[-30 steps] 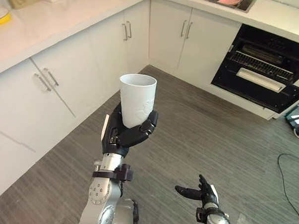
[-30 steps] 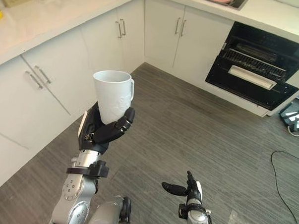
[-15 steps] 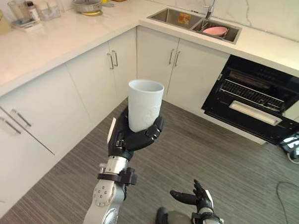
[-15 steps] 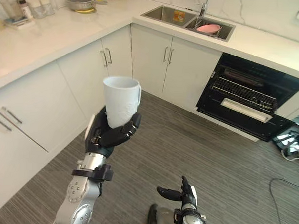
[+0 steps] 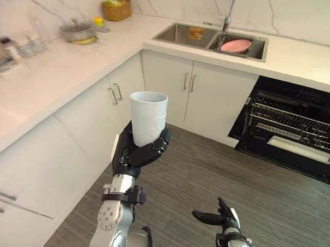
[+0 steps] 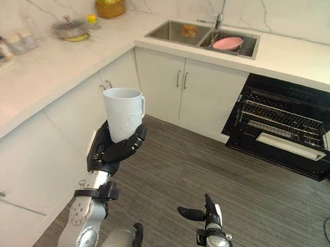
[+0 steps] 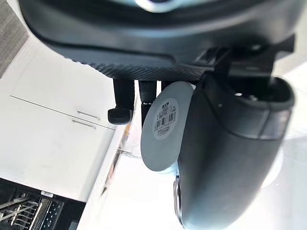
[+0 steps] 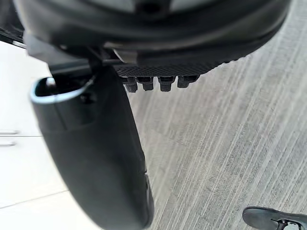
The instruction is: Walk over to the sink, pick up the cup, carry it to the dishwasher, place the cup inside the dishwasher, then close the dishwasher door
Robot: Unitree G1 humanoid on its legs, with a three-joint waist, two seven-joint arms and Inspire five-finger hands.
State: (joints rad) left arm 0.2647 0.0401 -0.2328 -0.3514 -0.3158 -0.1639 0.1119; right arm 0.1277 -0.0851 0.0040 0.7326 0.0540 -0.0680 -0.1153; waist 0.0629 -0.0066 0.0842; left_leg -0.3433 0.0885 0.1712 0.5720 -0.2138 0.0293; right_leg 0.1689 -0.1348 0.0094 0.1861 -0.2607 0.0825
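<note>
A tall white cup stands upright in my left hand, whose fingers curl round its lower half, held up above the grey floor. The left wrist view shows the cup's round base with a label, past the thumb. My right hand hangs low near the view's bottom, fingers straight and holding nothing. The dishwasher is at the right under the counter, its dark interior and racks showing. The steel sink lies in the worktop behind, with a pink dish in its right basin.
White cabinets run under an L-shaped marble worktop. A pan, a basket and jars stand on the counter at the left. Grey wood-look floor spreads between me and the dishwasher.
The camera has swung, so the sink and counter corner now sit more centrally and the dishwasher lower. The cup stays held in my left hand; the right hand is unchanged.
</note>
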